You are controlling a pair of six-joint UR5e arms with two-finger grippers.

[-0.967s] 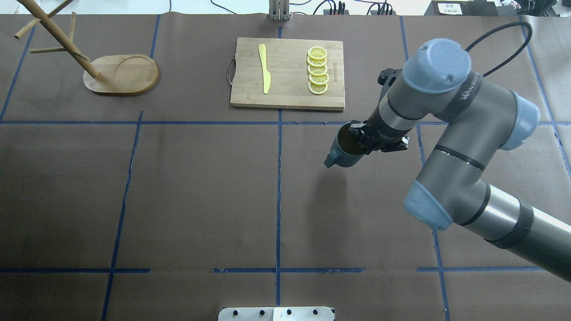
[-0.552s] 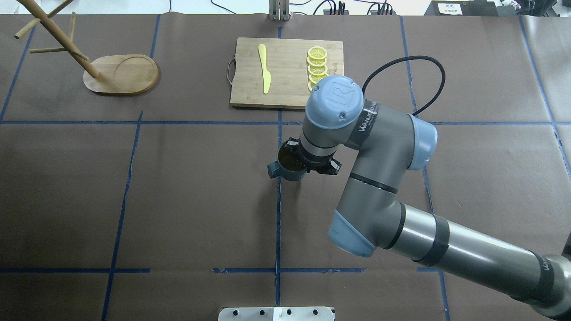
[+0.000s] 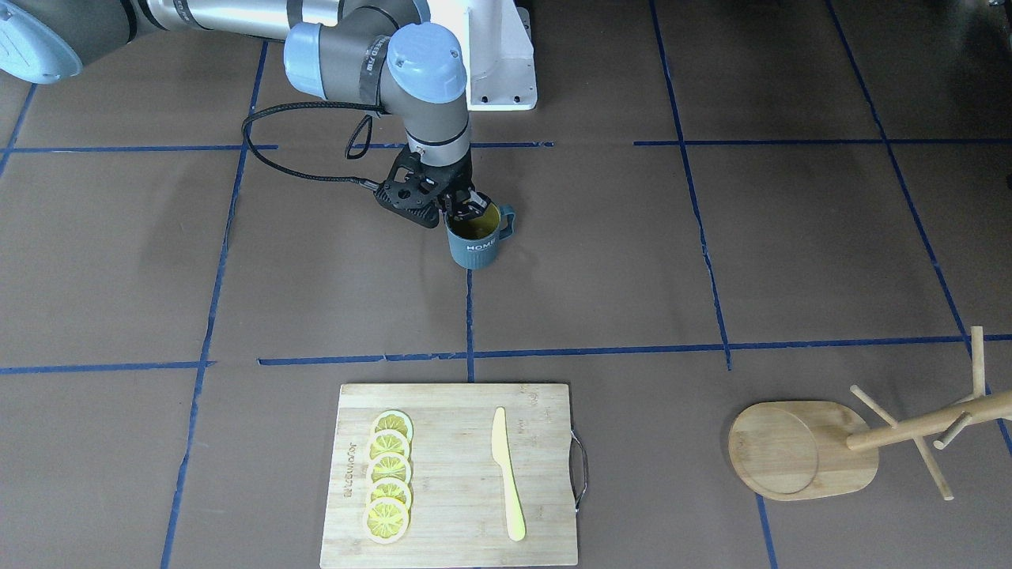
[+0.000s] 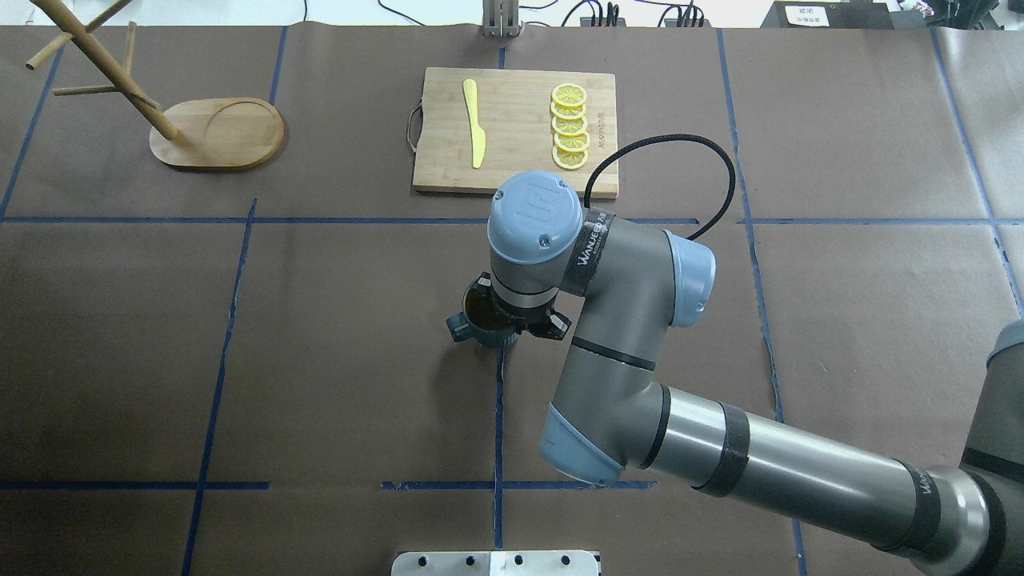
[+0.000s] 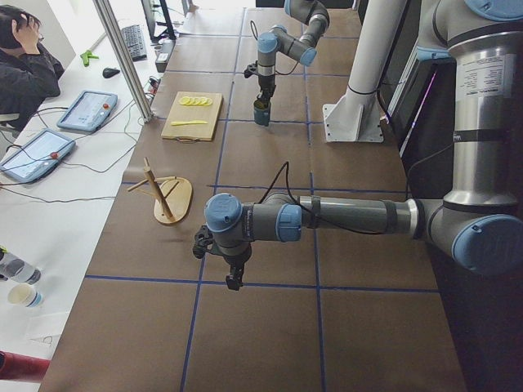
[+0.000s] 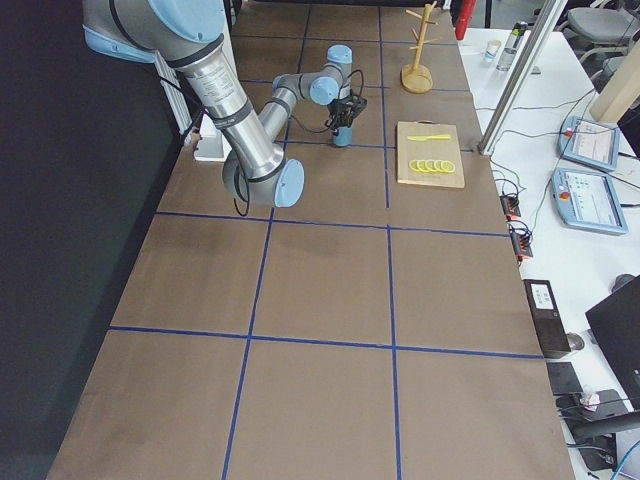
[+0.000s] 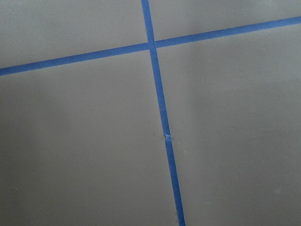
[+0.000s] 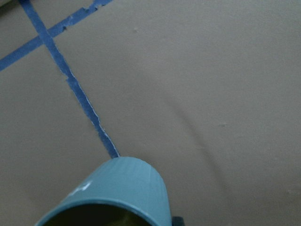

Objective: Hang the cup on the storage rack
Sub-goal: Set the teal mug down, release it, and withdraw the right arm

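Note:
My right gripper (image 3: 463, 209) is shut on the rim of the cup (image 3: 475, 241), a dark blue-grey ribbed mug with "HOME" on its side. It holds the cup (image 4: 478, 326) upright over the table's middle blue line, handle pointing away from the arm. The right wrist view shows the cup's (image 8: 118, 194) rim and wall at the bottom. The storage rack (image 4: 218, 134), a bamboo mug tree with angled pegs, stands at the far left, well away from the cup. It also shows in the front view (image 3: 800, 452). My left gripper (image 5: 232, 276) hangs over bare table; I cannot tell if it is open.
A wooden cutting board (image 4: 516, 172) with a yellow knife (image 4: 474, 124) and a row of lemon slices (image 4: 570, 128) lies at the far middle, just beyond the cup. Blue tape lines grid the brown table cover. An operator sits at a side desk (image 5: 20, 61).
My right arm has carried the cup leftward across the table, from right of the centre line to on it, and a little nearer the robot. The rack and board have not moved.

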